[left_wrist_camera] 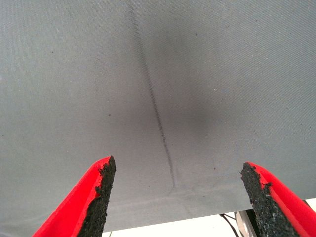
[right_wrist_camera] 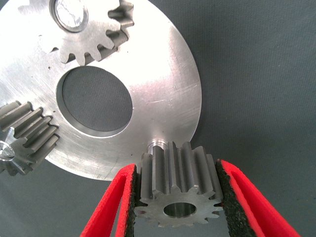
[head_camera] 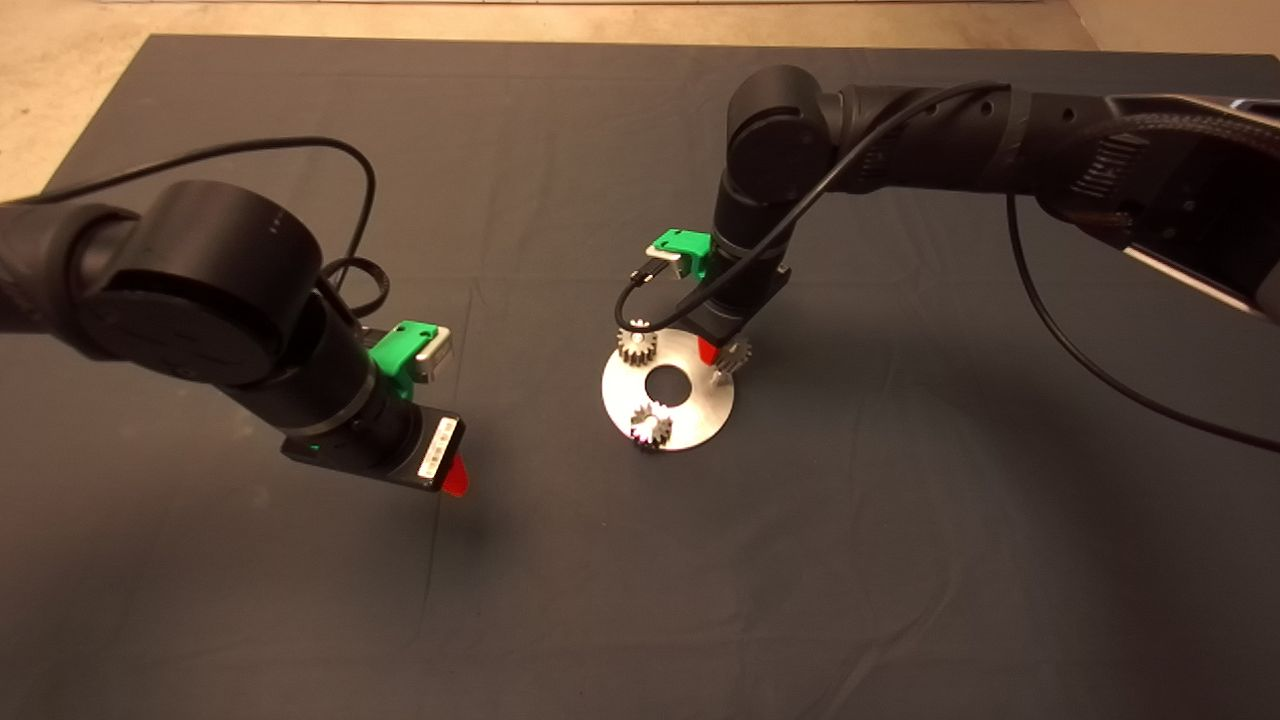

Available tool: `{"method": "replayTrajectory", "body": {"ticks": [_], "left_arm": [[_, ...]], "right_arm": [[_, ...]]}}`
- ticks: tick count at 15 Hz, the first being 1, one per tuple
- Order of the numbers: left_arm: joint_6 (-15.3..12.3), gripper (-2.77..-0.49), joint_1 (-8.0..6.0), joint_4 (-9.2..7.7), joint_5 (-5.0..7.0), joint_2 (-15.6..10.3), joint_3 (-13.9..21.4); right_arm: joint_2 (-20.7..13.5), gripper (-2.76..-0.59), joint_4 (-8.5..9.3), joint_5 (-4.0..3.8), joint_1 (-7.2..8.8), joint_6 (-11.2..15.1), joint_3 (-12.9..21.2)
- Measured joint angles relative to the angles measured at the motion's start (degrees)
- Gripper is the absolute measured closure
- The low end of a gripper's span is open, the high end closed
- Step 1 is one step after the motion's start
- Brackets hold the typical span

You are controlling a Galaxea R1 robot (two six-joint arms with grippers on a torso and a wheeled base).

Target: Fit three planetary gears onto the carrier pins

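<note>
Pinching third gear (right_wrist_camera: 178, 190) between its pads, right gripper (right_wrist_camera: 178, 197) sits at disc (head_camera: 700, 400) edge, gear just beside the bare pin (right_wrist_camera: 157, 144), not on it. Two gears (head_camera: 636, 345) (head_camera: 650, 426) already seated on pins. Left gripper (left_wrist_camera: 177, 197) spread wide, empty, over mat (head_camera: 560, 560) left of disc.

Dim, warm light fell from above. Soft shadows pooled on the mat (head_camera: 600, 560) beneath both arms. The disc (head_camera: 700, 410) glared brightly. The close wrist views stayed sharp.
</note>
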Motion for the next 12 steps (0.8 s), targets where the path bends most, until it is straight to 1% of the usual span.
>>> {"method": "replayTrajectory", "body": {"ticks": [7,12], "left_arm": [[0.0,-1.78,0.00,0.00,0.00,0.0,0.0],[0.0,-1.78,0.00,0.00,0.00,0.0,0.0]], "right_arm": [[0.0,-1.01,-0.05,0.13,0.94,0.0,0.0],[0.2,-1.02,0.06,0.16,0.95,0.0,0.0]]}}
